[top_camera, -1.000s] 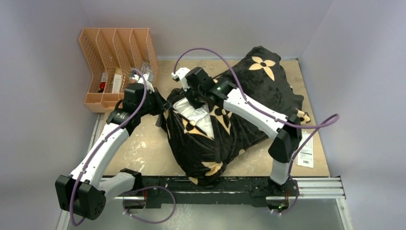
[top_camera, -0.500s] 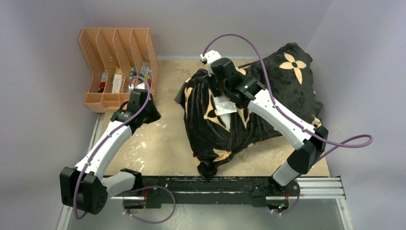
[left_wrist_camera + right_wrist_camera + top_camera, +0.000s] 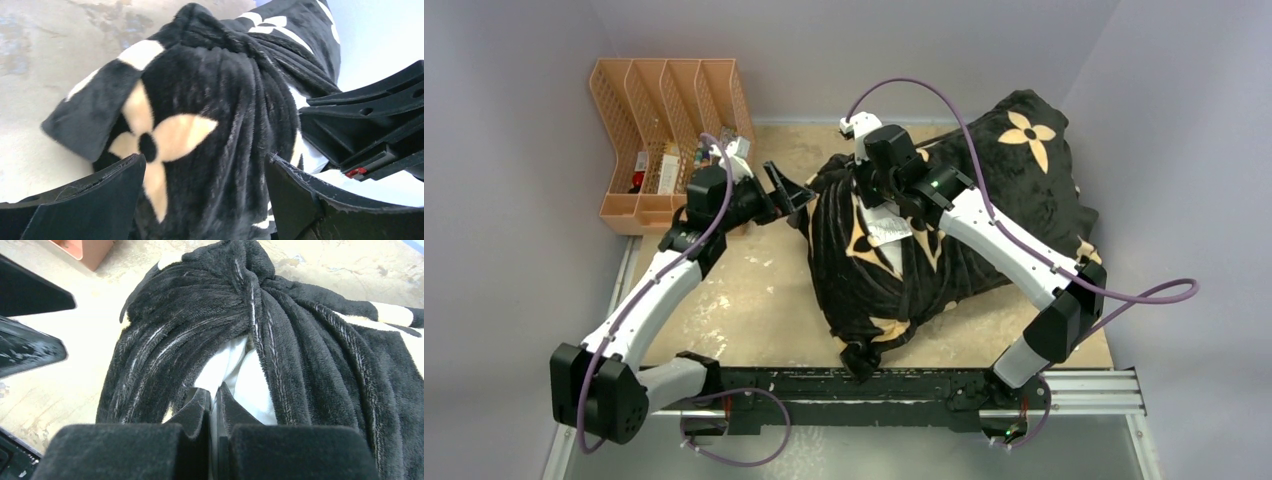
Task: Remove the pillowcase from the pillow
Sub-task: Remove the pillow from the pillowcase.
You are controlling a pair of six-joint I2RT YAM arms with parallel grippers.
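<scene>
- Top external view: the pillowcase (image 3: 984, 190) lies bunched from the middle to the back right of the table (image 3: 724, 300). The pillow (image 3: 889, 228) shows only as a small white patch at its opening, so I judge nearly all the work is left.
- Right claw (image 3: 215, 407) is closed on a thin fold of the white pillow. If I pull hard, this small pinch can slip out.
- Left claw (image 3: 792, 190) stands wide and holds nothing, just beside the left edge of the pillowcase. Its fingers (image 3: 100, 200) have thick plush between them. Closing deep can catch the pillow too, and then both arms pull the same thing.
- Left arm is near the orange tray (image 3: 669, 130); a wide swing can knock it.
</scene>
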